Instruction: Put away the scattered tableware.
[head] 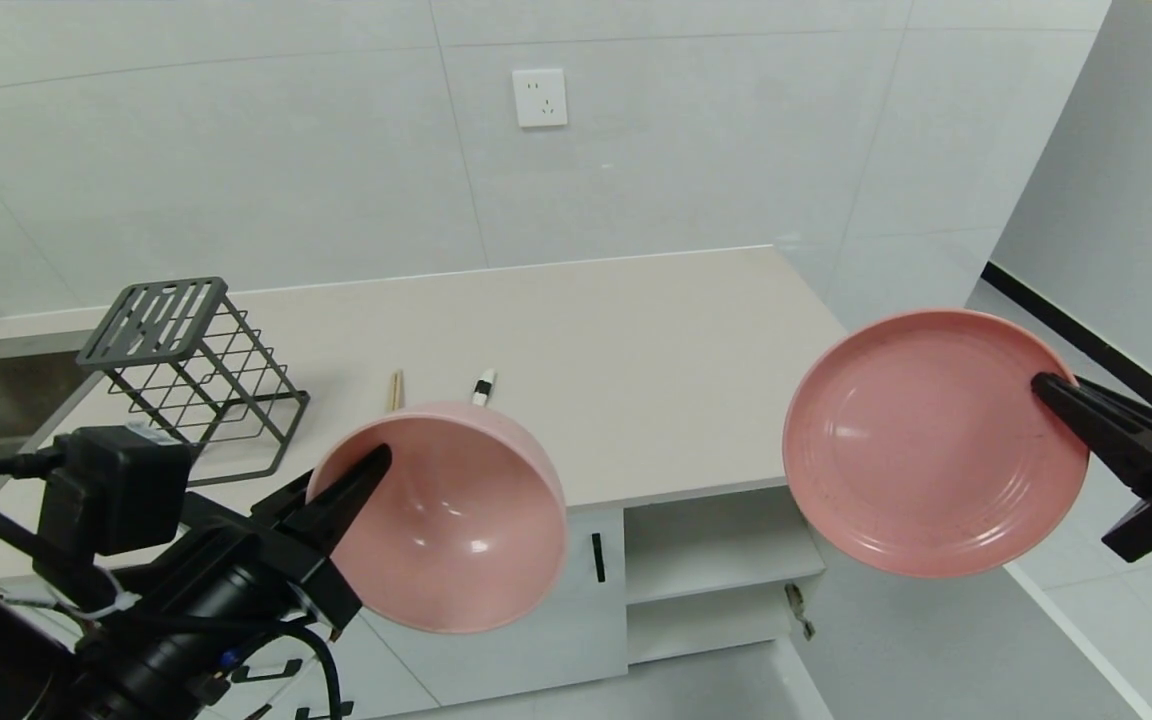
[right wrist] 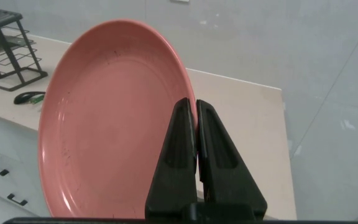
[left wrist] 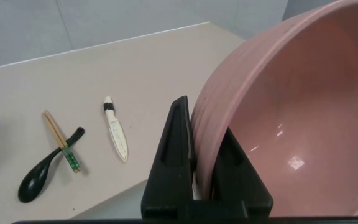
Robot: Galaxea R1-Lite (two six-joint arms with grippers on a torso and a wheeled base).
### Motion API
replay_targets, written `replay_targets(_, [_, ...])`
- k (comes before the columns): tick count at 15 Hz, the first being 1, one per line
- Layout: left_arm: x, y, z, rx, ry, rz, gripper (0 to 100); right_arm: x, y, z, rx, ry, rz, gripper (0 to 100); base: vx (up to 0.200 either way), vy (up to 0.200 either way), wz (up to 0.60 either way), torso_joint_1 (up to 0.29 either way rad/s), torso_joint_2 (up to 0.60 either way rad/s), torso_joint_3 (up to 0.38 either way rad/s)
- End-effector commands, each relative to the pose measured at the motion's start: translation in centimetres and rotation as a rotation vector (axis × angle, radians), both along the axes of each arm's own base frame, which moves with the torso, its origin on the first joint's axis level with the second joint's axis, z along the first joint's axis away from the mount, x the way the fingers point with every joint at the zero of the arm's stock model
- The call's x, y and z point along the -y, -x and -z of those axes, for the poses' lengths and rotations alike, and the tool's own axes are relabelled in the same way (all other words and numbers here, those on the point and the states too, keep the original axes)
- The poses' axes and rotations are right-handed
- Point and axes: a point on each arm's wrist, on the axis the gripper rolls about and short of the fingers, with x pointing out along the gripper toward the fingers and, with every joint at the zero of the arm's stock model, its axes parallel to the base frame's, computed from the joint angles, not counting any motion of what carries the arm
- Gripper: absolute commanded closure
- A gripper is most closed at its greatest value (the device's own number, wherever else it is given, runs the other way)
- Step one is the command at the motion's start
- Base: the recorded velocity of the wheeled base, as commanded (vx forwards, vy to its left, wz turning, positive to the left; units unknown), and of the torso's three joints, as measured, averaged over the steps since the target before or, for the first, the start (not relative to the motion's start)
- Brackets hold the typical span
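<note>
Left end effector (left wrist: 204,121) clamped on rim of pink bowl (head: 456,520), tilted over counter (head: 636,340) front edge. Right end effector (right wrist: 192,104) clamped on rim of pink plate (head: 926,440), tilted, past counter's right edge. On counter: black spoon (left wrist: 39,177), chopsticks (left wrist: 56,129), white item (left wrist: 117,130), possibly knife.

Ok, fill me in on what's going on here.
The robot's left jaws are shut on the rim of a pink bowl, its right jaws on the rim of a pink plate, both held in the air. A black spoon, chopsticks and a white utensil lie on the counter near a wire rack.
</note>
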Motion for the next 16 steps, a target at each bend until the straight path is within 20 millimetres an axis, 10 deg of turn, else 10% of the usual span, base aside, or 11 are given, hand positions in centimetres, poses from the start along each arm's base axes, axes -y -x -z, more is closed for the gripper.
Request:
replay_targets(1, [0.01,-0.02,0.05,-0.002,-0.001,-0.001,100,-0.02,-0.04,0.13,-0.006,0.002,-0.001,100,0.000,0.000,0.00,-0.110,0.21,0.105])
replay_targets(16, [-0.16,0.26,0.24,-0.011,-0.004,-0.001,100,-0.02,-0.06,0.40,-0.019,0.005,-0.001,100,0.000,0.000,0.00,-0.223,0.44,0.218])
